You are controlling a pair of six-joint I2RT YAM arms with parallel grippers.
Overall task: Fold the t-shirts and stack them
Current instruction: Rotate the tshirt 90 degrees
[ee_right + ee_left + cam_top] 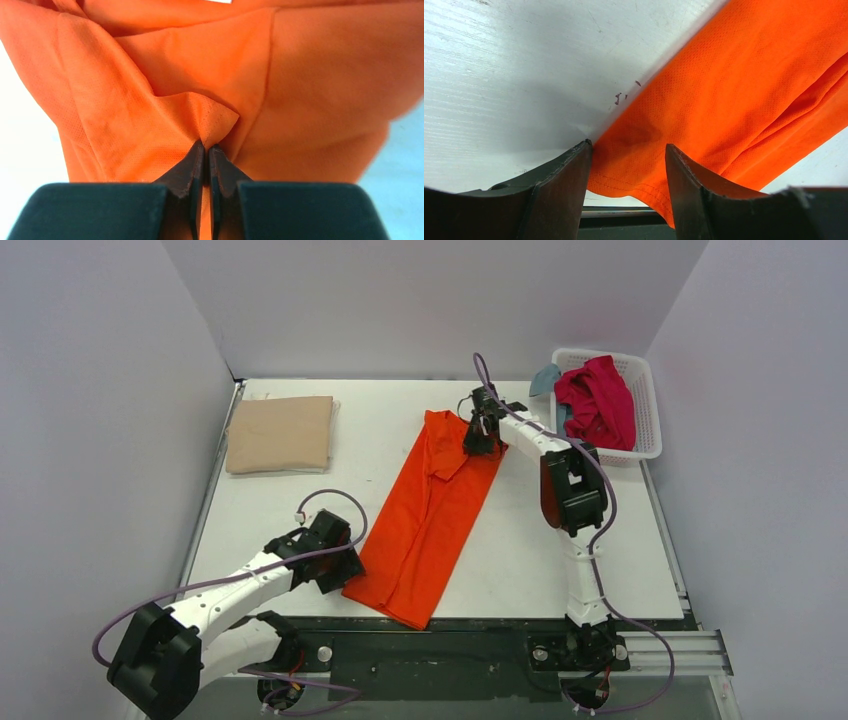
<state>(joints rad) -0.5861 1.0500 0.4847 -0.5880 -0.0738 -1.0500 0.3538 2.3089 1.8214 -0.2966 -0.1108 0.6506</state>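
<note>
Top external view: found the orange t-shirt (430, 515) lying flat on the table (270, 510) as a long narrow strip, long axis slanting from upper centre of the frame down to lower centre, drifting a little leftward toward the bottom. Found the right gripper (478, 440) at the upper end of that strip, on its right edge, and the left gripper (340, 565) at the opposite end, just beside the lower-left corner. Right wrist view: saw the right gripper (206, 147) with jaws pressed together on a small peak of the orange t-shirt (320, 90), so clenched on the cloth. Left wrist view: saw the left gripper (626, 150) with jaws standing apart, the hem corner of the orange t-shirt (734, 90) lying between them and spreading away to upper right of the frame, one finger touching the cloth edge, no pinch made; so released. Judged each arm nearest its own end, and the coming fold likely to run along the long axis, far end toward near end, once the left jaws close on the hem. Also noted: tan t-shirt (280, 433) folded at upper left, well apart; red t-shirt (597, 400) and grey-blue t-shirt (543, 378) in the white basket (650, 410) at upper right.
</note>
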